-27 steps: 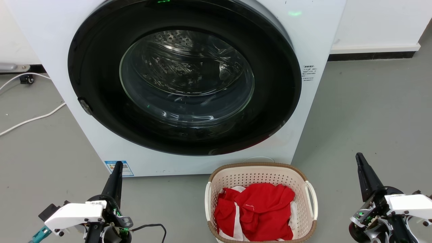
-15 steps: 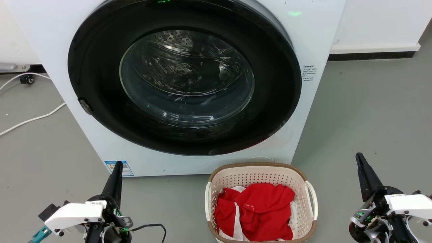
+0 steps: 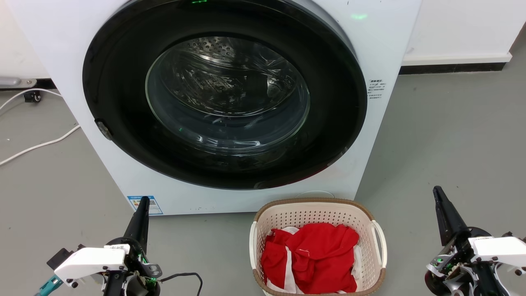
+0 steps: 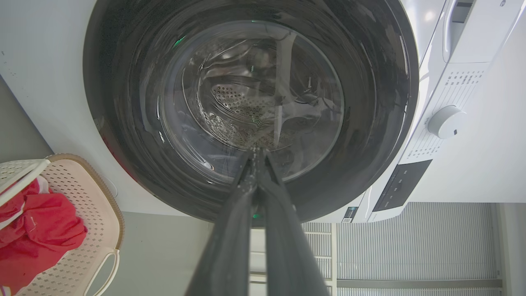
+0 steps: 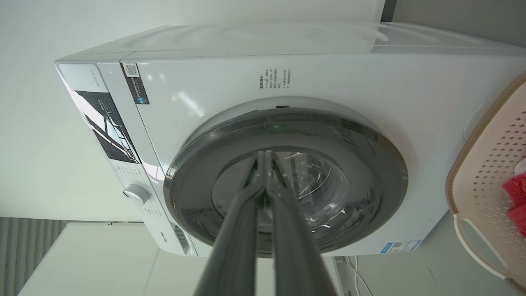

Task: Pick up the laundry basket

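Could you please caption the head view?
Cream perforated plastic laundry basket with red cloth before white washer, left gripper and right gripper flanking.

Right gripper stands in front of the washer, its two dark fingers pressed together at the tips over the washer's round dark door, nothing between them; the washer sits tilted in this view, its white dial just off the door's left edge, a printed label above the door; the laundry basket sits just beside the washer's right end, white loop handle showing, red cloth inside.
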Robot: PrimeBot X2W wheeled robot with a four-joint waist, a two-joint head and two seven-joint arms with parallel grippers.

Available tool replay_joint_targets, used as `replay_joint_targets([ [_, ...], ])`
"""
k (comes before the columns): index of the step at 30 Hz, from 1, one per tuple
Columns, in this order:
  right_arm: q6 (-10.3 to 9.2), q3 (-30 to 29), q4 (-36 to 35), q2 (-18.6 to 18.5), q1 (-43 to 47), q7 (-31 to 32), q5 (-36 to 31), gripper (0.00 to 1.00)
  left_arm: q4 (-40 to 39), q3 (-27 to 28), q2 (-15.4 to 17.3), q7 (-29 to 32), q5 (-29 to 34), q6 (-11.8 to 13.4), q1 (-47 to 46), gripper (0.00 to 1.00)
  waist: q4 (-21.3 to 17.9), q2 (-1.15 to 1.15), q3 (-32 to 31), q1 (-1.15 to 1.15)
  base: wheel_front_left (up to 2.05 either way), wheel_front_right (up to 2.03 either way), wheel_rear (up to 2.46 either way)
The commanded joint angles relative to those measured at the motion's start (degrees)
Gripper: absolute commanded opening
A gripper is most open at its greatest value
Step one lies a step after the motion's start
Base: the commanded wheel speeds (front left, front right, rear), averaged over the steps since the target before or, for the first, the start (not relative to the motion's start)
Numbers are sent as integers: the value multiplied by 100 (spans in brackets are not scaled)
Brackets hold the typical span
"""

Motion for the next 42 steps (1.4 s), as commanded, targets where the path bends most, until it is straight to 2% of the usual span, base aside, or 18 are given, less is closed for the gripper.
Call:
replay_joint_targets([
  [1, -2, 7, 4, -25, -60, 9, 22, 0, 6, 12, -4, 16, -6, -9, -54, 0, 0, 0, 0, 0, 0, 0, 0],
  [13, -2, 8, 4, -26, -60, 9, 22, 0, 6, 12, -4, 16, -6, -9, -54, 0, 0, 0, 0, 0, 0, 0, 0],
  [14, -2, 8, 4, -26, -60, 9, 22, 100, 6, 12, -4, 16, -7, -9, -54, 100, 0, 0, 0, 0, 0, 0, 0],
  [24, -1, 11, 16, 10, 103, -223, -293, 100, -24, -38, -11, -223, 256, 1, 82, 100, -1, 0, 7, 0, 0, 0, 0],
  [32, -1, 34, -336, 6, 144, -468, -1599, 100, -217, -2, -9, -468, 1120, 1, 70, 100, 2, 0, 21, 0, 0, 0, 0],
  [42, -1, 186, -704, 1, 233, -713, -3100, 100, -515, -174, -6, -712, 2568, 263, 108, 100, 2, 0, 32, 0, 0, 0, 0],
])
